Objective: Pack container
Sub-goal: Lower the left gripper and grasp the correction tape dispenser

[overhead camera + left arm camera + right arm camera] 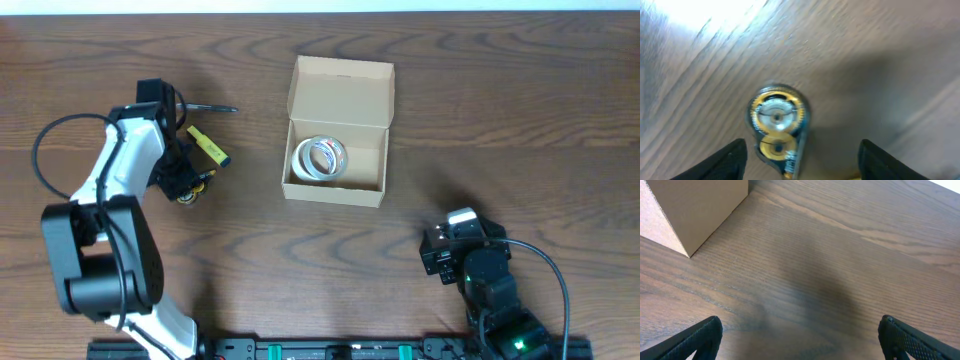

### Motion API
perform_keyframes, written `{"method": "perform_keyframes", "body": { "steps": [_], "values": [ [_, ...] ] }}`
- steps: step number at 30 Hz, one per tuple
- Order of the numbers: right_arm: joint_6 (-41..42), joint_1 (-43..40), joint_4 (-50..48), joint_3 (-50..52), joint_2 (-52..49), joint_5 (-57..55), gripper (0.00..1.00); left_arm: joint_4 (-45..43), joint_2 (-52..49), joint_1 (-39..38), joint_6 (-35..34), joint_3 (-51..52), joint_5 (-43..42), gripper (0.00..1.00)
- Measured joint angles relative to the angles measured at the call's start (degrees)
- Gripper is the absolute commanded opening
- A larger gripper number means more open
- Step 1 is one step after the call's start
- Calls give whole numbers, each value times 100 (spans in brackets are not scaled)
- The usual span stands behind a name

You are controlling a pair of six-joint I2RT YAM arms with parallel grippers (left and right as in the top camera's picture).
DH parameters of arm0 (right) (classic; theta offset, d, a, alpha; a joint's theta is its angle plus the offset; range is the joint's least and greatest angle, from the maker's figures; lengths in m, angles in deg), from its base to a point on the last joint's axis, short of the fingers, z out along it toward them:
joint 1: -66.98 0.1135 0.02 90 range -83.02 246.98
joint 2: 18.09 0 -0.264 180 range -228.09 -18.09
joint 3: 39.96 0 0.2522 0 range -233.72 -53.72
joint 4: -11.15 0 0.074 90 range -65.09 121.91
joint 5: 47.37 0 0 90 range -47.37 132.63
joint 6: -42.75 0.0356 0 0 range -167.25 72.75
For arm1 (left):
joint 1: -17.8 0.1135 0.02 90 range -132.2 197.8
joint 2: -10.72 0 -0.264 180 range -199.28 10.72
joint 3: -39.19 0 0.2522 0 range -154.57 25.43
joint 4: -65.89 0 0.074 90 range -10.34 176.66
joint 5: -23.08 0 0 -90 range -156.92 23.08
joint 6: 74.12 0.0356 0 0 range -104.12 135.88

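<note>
Overhead, the open light-tan cardboard box (pixel 340 85) is seen mid-table, and at its eight o'clock a small gold round tape dispenser (pixel 188 190) is bracketed, untouched, by the spread left gripper (pixel 802 165) and could be knocked aside if the jaws are closed off-centre.

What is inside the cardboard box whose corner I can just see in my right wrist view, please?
Observer: A roll of clear tape lies in the container, which stands open.
Operator: Thank you. Where is the other arm working?
Observer: The left gripper is open above a round dispenser with a yellow gear wheel, to the left of the container.
Operator: Is anything else lying out on that side?
Observer: Yes, a yellow marker and a black pen lie close to that arm.
</note>
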State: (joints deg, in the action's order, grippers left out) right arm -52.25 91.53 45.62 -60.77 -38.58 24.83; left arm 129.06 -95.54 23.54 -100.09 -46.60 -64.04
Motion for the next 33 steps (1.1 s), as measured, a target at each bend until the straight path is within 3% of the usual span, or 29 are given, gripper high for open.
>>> {"method": "perform_keyframes", "body": {
  "steps": [11, 33],
  "values": [
    [0, 0, 0, 0, 0, 0, 99, 417, -81, -4, 0, 0, -378, 73],
    [0, 0, 0, 0, 0, 0, 99, 308, -603, -4, 0, -37, -417, 72]
  ]
}}
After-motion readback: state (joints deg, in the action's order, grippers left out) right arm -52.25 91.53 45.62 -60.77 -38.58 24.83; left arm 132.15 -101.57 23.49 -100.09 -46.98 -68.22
